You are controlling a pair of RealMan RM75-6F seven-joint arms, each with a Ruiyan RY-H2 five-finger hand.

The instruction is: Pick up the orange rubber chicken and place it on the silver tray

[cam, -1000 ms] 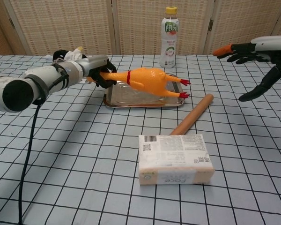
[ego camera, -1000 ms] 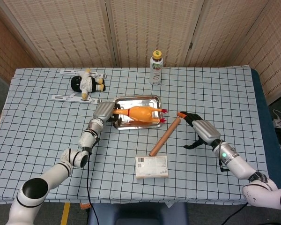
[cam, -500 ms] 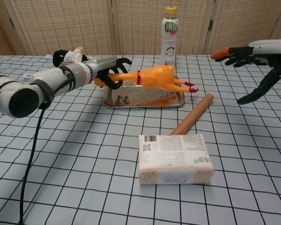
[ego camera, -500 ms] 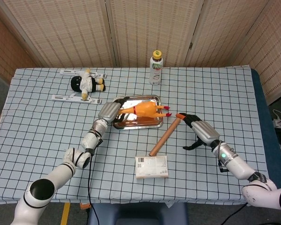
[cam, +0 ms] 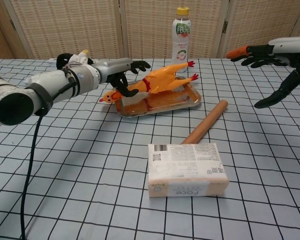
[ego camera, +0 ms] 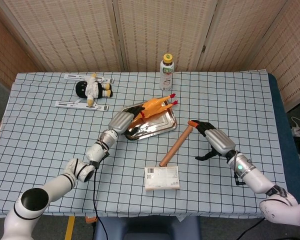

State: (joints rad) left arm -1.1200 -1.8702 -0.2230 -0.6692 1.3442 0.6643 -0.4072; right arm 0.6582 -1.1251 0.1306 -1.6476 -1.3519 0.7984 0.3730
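While the left hand (cam: 121,75) let go of the orange rubber chicken (cam: 157,80) on the silver tray (cam: 187,102), an uneven release risked it rolling off; right hand (cam: 262,54) hovered spread.

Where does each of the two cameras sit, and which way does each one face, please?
Head view: high above the near table edge, looking down; both arms show, left hand at the silver tray, right hand hovering.
Chest view: lower, but well above the tabletop, looking across at the screens; left forearm and right hand show.
Shared: rubber chicken, bottle, wooden rod, box.
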